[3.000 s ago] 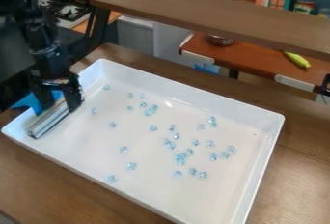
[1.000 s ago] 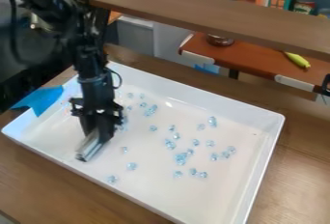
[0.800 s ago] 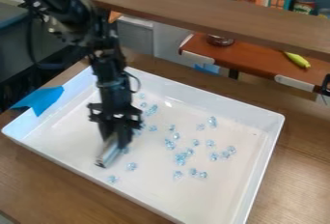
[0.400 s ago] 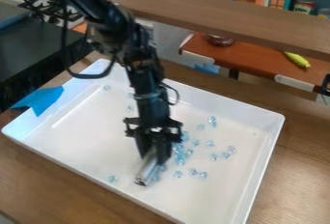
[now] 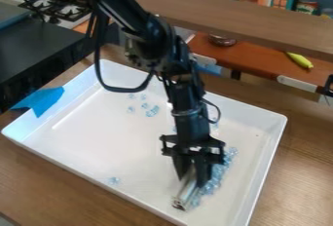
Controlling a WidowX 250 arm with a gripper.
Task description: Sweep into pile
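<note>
While the hand hangs, bits lie beside it.

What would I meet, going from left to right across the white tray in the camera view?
Blue tape, lone bluish bit, scattered bits, metal bar, dense band of bits.

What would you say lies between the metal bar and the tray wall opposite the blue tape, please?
A band of blue beads lies close along the bar, then bare tray floor up to that wall, in the camera view.
</note>
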